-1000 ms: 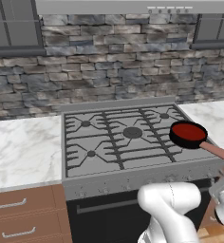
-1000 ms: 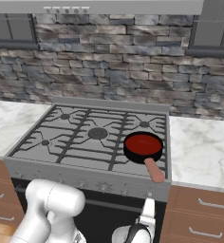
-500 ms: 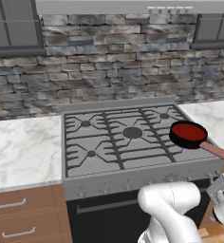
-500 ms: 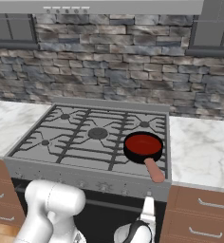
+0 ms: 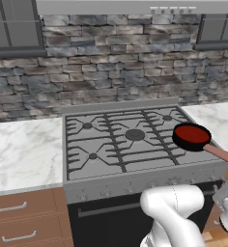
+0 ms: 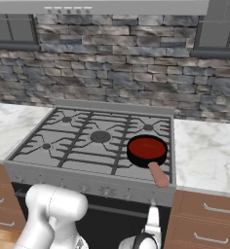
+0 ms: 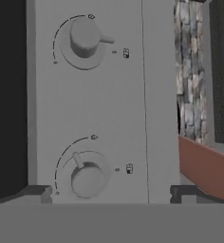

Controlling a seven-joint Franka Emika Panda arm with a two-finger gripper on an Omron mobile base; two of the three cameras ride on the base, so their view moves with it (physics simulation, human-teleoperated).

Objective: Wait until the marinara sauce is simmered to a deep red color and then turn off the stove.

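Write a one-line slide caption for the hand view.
Open tool faces the stove front panel, framing the lower of two knobs, skillet handle at right.

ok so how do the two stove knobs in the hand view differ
The upper knob has its pointer aimed toward the right of the hand view; the lower knob has its pointer angled up and to the left. The upper knob sits well clear of the dark fingertips, while the lower knob lies between them. Both are grey, round, with curved dial markings.
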